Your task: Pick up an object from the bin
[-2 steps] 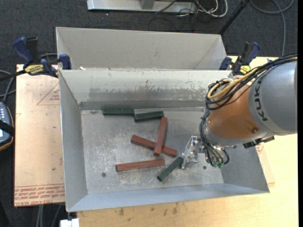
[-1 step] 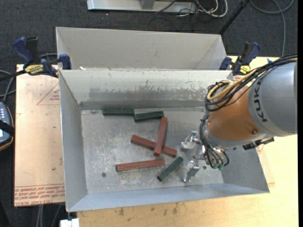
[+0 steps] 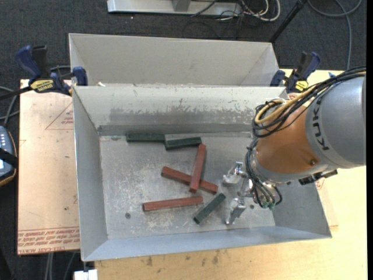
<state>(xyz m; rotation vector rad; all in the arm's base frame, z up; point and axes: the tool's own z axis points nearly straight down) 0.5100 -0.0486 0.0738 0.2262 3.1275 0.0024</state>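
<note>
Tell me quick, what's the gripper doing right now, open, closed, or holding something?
Gripper: cannot be told whether open or closed; it sits just right of the slanted dark green bar.

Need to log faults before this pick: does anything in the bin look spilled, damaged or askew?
Nothing looks spilled or damaged. The one oddity is near the middle of the bin: a red-brown bar lies across a second red-brown bar, forming a cross instead of lying flat.

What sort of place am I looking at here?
Probably a robotics lab: a robot arm reaches into a grey metal bin of red and green sticks, with loose cables on the carpet.
</note>
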